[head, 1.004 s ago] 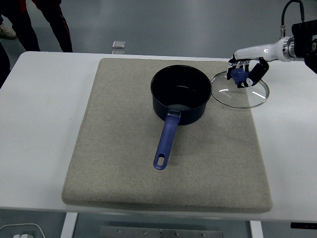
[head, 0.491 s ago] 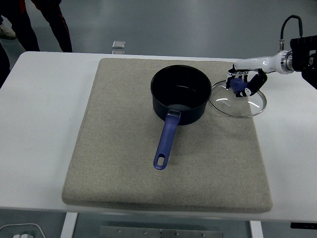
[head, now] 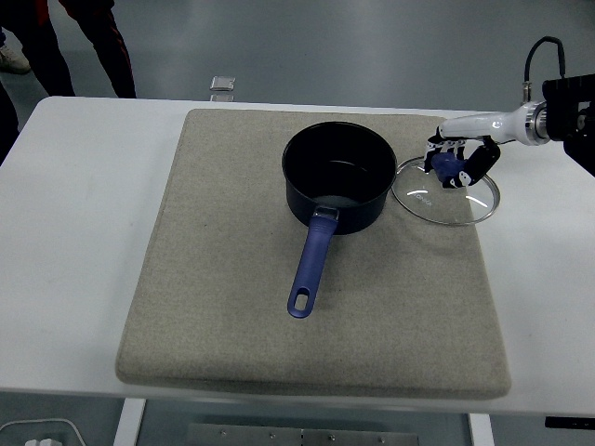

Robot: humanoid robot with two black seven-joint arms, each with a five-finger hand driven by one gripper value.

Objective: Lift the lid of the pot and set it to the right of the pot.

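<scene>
On the mat: everything lies on a grey mat covering the white table.
Pot: dark pot at centre, open, blue handle pointing toward the near edge, slightly left.
Lid: glass lid just right of the pot, roughly flat, its rim beside the pot wall.
Right hand: right hand directly over the lid, fingers curled around its blue knob.

I am looking down on a white desk that is carrying a beige felt mat across most of its top. Beyond it a grey floor is showing, with a small pale object lying there and a person's legs standing at top left.
</scene>
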